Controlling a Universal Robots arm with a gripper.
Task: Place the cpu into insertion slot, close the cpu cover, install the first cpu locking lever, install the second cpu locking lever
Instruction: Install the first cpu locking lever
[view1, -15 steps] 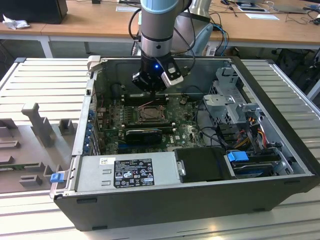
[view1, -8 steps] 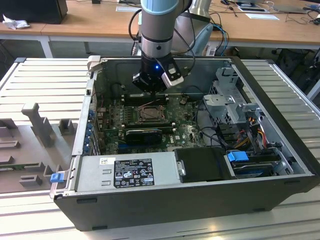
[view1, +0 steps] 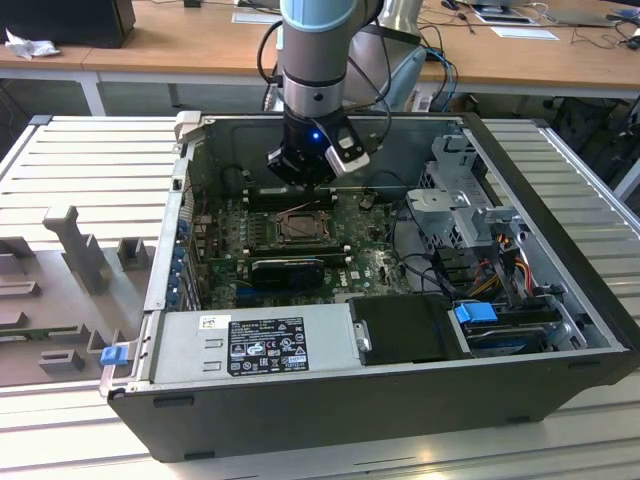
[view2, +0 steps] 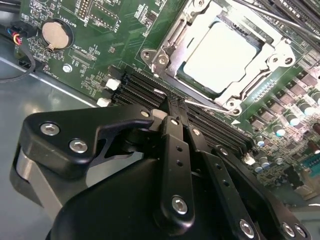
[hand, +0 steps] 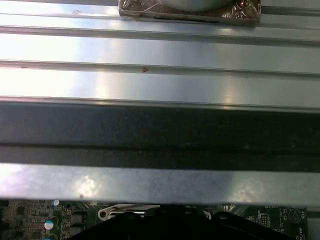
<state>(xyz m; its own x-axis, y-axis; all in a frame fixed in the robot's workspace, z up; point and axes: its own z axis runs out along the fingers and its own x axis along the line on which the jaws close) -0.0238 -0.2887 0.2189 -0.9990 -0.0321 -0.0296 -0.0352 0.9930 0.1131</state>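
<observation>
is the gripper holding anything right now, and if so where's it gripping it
Nothing is held. In the second wrist view the gripper is shut with nothing between its fingertips, near a thin lever beside the cpu cover, which is closed over the cpu.

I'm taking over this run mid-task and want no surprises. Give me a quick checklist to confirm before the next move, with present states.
1. Cpu seated in the insertion slot: ok, it lies flat inside the socket.
2. Cpu cover closed over the chip: ok, its frame lies flat around the chip.
3. Locking lever latched: no; a thin rod stands raised at an angle off the socket edge.
4. Gripper empty: ok, fingers together, nothing between them.
5. Gripper near the socket: ok, it hangs above the memory slots beside the socket.
</observation>
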